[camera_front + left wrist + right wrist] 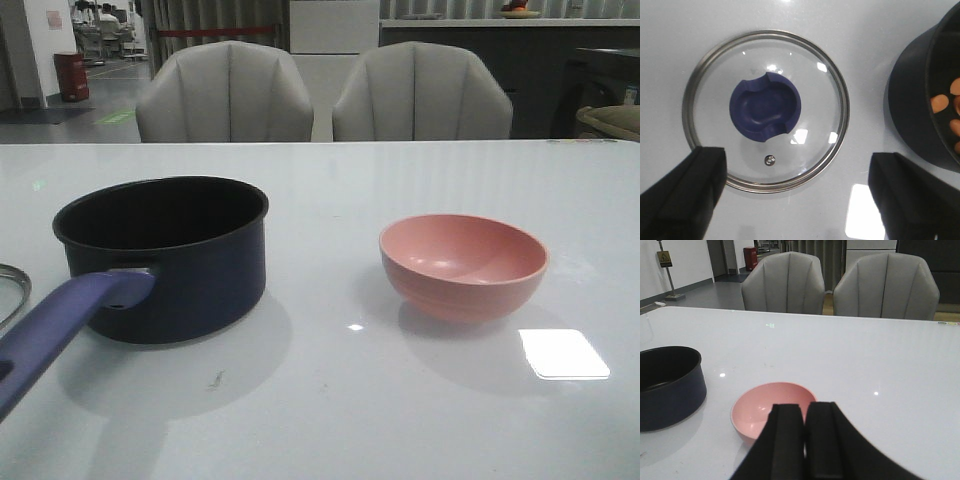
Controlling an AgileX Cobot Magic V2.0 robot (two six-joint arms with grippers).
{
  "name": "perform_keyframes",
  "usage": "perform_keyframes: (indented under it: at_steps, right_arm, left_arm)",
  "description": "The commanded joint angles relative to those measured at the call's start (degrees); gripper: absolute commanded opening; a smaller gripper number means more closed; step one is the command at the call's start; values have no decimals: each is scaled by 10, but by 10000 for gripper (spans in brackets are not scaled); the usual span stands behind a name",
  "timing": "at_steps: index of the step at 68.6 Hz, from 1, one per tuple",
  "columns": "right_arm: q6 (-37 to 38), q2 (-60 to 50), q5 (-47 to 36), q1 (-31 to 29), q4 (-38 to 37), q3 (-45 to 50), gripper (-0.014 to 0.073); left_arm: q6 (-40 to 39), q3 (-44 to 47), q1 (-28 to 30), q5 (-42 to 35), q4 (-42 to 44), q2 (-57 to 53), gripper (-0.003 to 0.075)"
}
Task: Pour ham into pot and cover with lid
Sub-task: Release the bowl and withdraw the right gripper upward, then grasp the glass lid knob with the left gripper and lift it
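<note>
The dark navy pot (165,255) stands left of centre with its purple-blue handle (60,330) pointing toward the front left. In the left wrist view, orange-pink ham chunks (941,103) lie inside the pot (912,95). The glass lid (765,110) with its dark blue knob (765,107) lies flat on the table; only its rim edge (8,290) shows in the front view. My left gripper (795,192) is open, above the lid's near rim. My right gripper (804,427) is shut and empty, above and on the near side of the empty pink bowl (772,410).
The pink bowl (463,265) stands right of centre on the white table (400,400). Two grey chairs (225,95) stand beyond the far edge. A bright light patch (563,353) lies on the table at the front right.
</note>
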Motion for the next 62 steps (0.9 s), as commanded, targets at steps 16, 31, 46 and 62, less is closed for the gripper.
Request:
perform_keyframes:
  at_steps: [16, 31, 46, 62]
  right_arm:
    - [-3, 6, -51, 1, -6, -17, 162]
    - [-3, 6, -51, 1, -6, -17, 162]
    - [-3, 6, -51, 1, -6, -17, 162]
    - [-3, 6, -51, 1, -6, -17, 162]
  left_arm:
    - [21, -92, 48, 21, -16, 100, 617]
    - [23, -118, 47, 36, -12, 157, 617]
    - [23, -121, 47, 34, -10, 201, 617]
    - [23, -121, 47, 26, -10, 232, 591]
